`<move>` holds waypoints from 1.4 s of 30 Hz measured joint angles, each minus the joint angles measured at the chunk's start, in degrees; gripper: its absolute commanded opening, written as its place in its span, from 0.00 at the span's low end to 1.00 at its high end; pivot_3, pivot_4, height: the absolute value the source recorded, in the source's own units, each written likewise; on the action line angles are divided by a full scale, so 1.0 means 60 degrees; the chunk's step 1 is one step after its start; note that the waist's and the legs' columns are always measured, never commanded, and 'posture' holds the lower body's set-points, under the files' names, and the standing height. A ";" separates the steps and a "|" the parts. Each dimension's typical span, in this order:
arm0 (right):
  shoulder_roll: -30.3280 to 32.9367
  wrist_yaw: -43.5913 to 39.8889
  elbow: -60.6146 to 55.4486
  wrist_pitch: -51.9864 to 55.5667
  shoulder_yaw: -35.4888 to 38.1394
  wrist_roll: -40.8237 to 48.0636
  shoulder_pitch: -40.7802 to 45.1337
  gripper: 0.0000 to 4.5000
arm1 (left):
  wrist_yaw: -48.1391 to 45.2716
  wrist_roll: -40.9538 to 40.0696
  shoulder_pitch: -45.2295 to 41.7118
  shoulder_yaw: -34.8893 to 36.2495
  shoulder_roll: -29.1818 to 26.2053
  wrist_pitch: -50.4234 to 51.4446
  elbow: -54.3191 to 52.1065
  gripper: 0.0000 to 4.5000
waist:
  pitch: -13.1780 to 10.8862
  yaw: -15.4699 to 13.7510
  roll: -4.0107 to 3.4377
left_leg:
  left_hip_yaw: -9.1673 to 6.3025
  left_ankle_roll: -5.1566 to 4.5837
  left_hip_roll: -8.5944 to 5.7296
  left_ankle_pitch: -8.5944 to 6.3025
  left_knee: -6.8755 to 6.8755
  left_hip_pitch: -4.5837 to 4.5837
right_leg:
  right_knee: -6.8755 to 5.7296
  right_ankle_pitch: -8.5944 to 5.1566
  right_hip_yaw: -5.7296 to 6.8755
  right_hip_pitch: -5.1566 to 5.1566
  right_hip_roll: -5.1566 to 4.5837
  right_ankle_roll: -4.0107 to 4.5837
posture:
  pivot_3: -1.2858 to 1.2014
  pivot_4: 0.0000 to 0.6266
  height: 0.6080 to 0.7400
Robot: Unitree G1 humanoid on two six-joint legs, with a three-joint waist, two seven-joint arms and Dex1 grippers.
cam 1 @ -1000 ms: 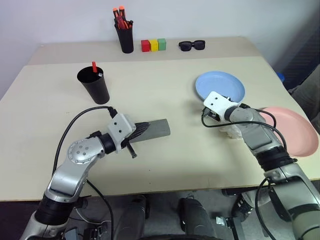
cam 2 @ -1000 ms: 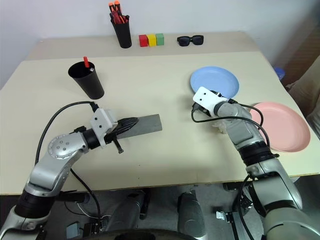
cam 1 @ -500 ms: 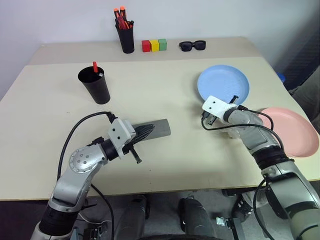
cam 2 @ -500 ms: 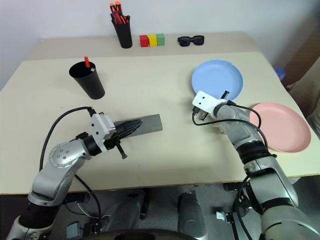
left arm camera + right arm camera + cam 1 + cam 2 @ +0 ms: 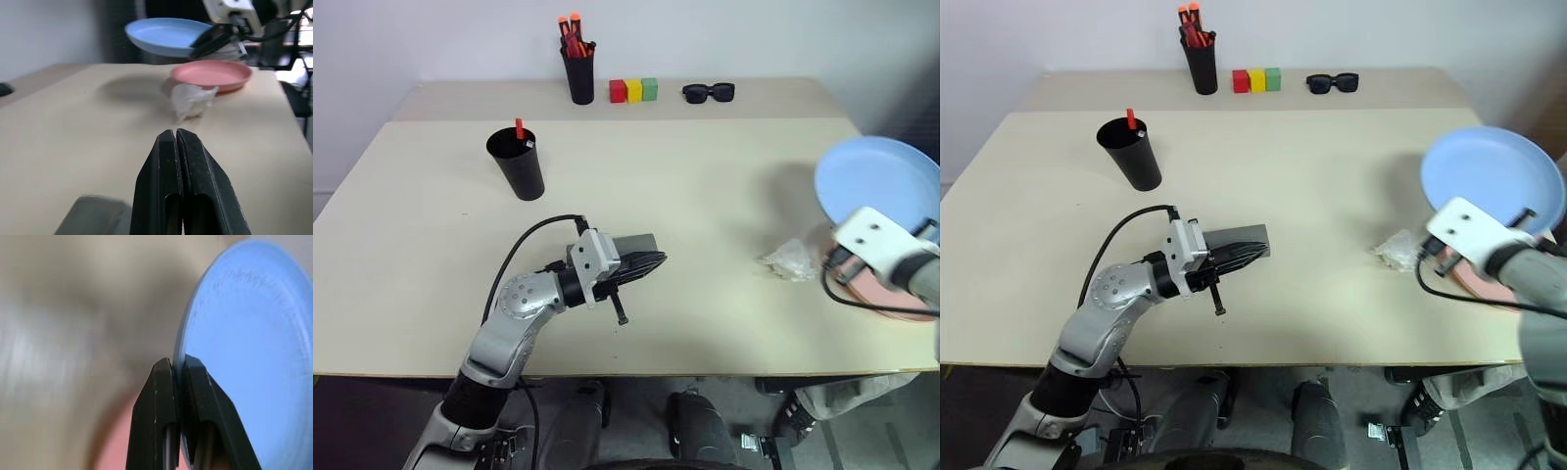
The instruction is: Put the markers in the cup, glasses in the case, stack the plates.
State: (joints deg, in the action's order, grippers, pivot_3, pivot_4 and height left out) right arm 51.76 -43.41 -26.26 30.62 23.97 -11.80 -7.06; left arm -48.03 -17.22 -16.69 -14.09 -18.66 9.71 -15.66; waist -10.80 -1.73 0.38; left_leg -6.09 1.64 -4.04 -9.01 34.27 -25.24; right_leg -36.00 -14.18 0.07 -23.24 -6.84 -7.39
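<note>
Right wrist view — right tool (image 5: 177, 366) pinching unlabelled blue plate (image 5: 244, 357)

The salmon pink plate (image 5: 891, 299) at four o'clock lies mostly hidden under the lifted light blue plate (image 5: 881, 181), itself cut off at the edge.

Mostly smooth plastics on a matt beige worktop (image 5: 705, 196)

The round light blue plastic plate (image 5: 881, 181) and the salmon pink plastic plate (image 5: 211, 74) look smooth with a soft sheen; the tapered black plastic cup (image 5: 520, 164) is dull black; the flat grey case (image 5: 637, 245) has a dull metallic look; a crumpled scrap of clear glossy film (image 5: 790, 259) lies creased; the left claw (image 5: 176, 147) has smooth, matt black fingers, slightly shiny at the edges
</note>
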 measured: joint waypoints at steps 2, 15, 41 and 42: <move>-0.0079 -0.0135 -0.0205 0.0006 0.0299 0.0083 -0.0732 0.01 | -0.0259 -0.0059 -0.0278 -0.0066 0.0145 -0.0189 0.0230 0.00 | 0.0005 0.0098 -0.0005 | 0.0000 0.0000 0.0005 0.0000 0.0000 0.0005 | 0.0000 0.0000 0.0001 0.0006 0.0000 0.0005 | 0.52 0.24 1.00; -0.0080 -0.0102 0.0217 -0.0013 0.0302 0.0400 -0.0841 0.88 | -0.0289 0.0056 -0.0281 -0.0056 0.0098 -0.0504 0.0555 0.00 | 0.0020 0.0149 -0.0029 | -0.0013 -0.0004 0.0004 -0.0002 0.0004 -0.0007 | 0.0009 -0.0003 0.0001 0.0008 -0.0007 0.0003 | 0.52 0.24 1.00; -0.1593 0.1400 0.0597 0.1022 -0.1889 0.1802 0.1071 0.01 | 0.0341 0.0165 -0.0349 -0.0042 -0.0055 -0.0267 0.0203 0.00 | 0.0021 0.0162 -0.0030 | -0.0024 -0.0004 -0.0003 -0.0002 0.0002 -0.0009 | 0.0015 -0.0004 0.0004 0.0008 -0.0006 0.0001 | 0.52 0.24 1.00; -0.1486 0.1401 0.0543 0.1030 -0.1885 0.1798 0.1050 0.01 | 0.0340 0.0165 -0.0352 -0.0042 -0.0052 -0.0263 0.0204 0.00 | 0.0021 0.0160 -0.0030 | -0.0024 -0.0004 -0.0003 -0.0002 0.0002 -0.0009 | 0.0015 -0.0004 0.0004 0.0008 -0.0006 0.0001 | 0.52 0.24 1.00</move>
State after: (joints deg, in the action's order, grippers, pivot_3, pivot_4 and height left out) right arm 42.84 -35.00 -23.00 36.79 12.66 -1.01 -0.76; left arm -45.99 -16.23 -18.80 -14.34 -18.97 8.13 -14.43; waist -10.67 -0.78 0.20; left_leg -6.24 1.62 -4.05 -9.03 34.28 -25.29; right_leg -35.91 -14.20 0.10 -23.19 -6.88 -7.39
